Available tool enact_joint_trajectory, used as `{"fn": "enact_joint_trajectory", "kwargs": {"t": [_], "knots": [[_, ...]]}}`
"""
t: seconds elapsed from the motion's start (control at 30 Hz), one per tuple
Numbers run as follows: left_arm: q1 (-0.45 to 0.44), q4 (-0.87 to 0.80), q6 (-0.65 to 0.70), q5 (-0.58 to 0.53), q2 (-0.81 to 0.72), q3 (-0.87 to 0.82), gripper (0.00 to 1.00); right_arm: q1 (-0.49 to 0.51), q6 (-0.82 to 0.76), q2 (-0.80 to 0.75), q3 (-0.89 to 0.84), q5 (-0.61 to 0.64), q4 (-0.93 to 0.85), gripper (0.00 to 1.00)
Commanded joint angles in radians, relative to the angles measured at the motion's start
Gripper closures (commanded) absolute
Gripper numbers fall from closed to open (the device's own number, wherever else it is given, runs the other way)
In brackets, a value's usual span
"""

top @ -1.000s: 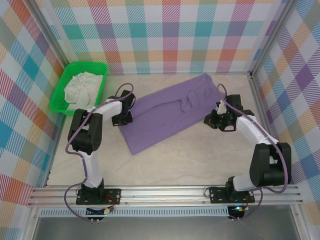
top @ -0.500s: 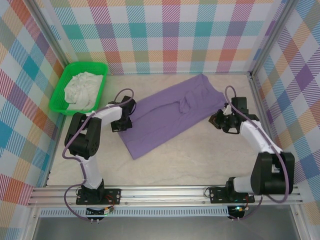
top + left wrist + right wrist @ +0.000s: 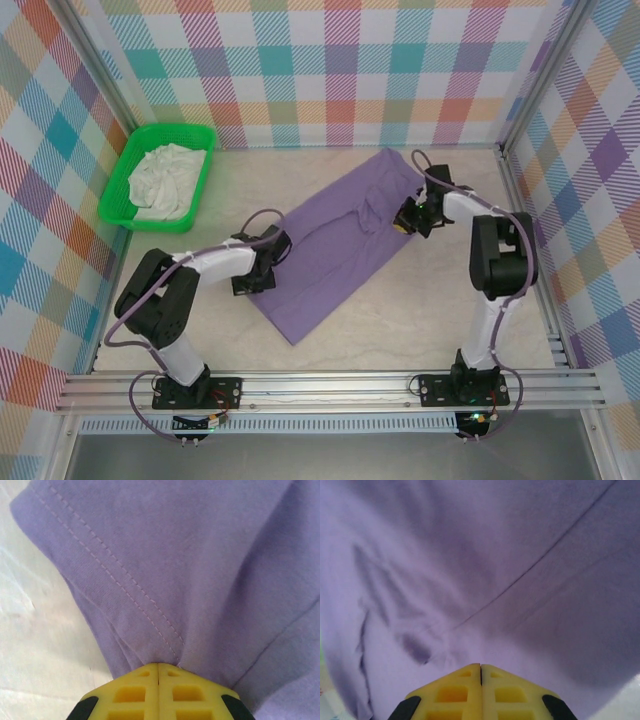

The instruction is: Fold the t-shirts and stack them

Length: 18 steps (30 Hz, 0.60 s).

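Top external view: noted purple shirt spread diagonally across table, left claw clamped on its near-left hem and right claw clamped on its far-right edge, likely gripped so for dragging into a fold; white shirt heaped in green basket, well apart.

Table: spread t-shirt lies at centre, running diagonally from far right to near middle. Basket sits in the far left corner, well apart, with the bundled t-shirt in it. Left gripper sits on the spread t-shirt's left edge, right gripper on its far right end.
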Motion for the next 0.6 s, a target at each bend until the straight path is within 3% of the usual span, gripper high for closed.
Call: {"fn": "enact_joint_trajectory", "kwargs": {"t": [0.0,0.23,0.57], "knots": [[-0.071,-0.074,-0.097,0.159,0.012,-0.101,1.00,0.017,0.013,0.074,0.082,0.076,-0.112,1.00],[-0.227,-0.052,-0.218,0.193,0.009,-0.123,1.00,0.048,-0.014,0.239,0.254,0.114,-0.234,1.00],[-0.390,-0.044,-0.301,0.256,0.036,-0.094,1.00,0.105,-0.146,0.454,0.633,0.154,-0.477,1.00]]}}
